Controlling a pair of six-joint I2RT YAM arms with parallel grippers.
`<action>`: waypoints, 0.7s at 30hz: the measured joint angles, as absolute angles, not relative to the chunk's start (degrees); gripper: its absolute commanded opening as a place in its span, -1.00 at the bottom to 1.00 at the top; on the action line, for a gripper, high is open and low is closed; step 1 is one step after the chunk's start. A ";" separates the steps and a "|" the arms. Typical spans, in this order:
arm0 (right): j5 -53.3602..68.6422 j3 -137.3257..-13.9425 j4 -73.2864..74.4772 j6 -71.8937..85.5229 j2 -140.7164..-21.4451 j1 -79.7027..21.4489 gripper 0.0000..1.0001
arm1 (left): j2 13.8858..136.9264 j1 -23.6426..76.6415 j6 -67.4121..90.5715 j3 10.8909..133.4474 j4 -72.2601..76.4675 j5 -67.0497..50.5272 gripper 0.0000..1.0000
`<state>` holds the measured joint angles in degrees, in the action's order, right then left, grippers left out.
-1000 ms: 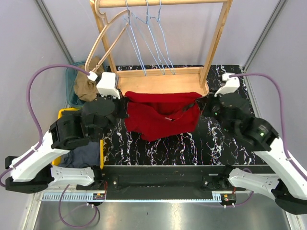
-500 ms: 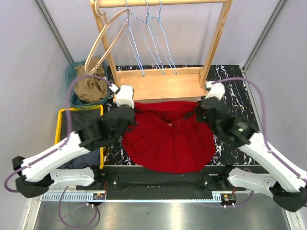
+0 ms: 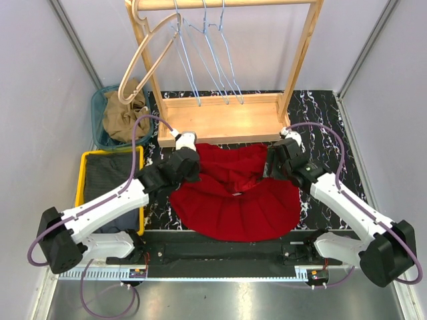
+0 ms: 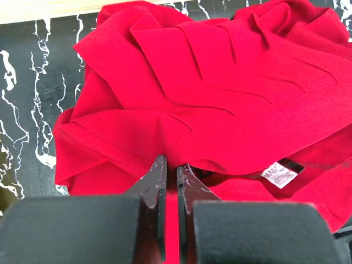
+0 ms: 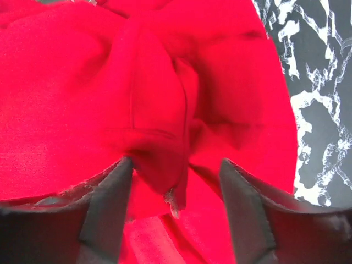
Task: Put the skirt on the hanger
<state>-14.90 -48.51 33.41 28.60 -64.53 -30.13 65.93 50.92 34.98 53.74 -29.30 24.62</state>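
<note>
We find the skirt [image 3: 233, 200] spread on the table [image 3: 320, 113] below the rack [image 3: 220, 120]. It looks soft, light and floppy, best taken at the waistband. Left gripper [image 4: 170, 176] pinches a fold; right gripper [image 5: 176, 165] gapes over bunched cloth, holding nothing.

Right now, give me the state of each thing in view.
skirt: spread on the table, not on a hanger
left gripper: shut on the skirt's edge
right gripper: open over a skirt fold
wooden hanger: hanging on the rail, bare
wire hangers: hanging on the rail, bare
</note>
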 measured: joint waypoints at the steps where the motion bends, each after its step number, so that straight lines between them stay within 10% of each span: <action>1: -14.28 -49.41 33.80 27.77 -64.75 -29.91 0.56 | 66.35 50.37 34.76 53.74 -29.10 23.99 -1.00; 21: 3.57 -97.69 24.62 6.17 -76.31 -29.61 0.68 | 72.71 47.92 31.03 56.01 -27.00 12.80 -1.00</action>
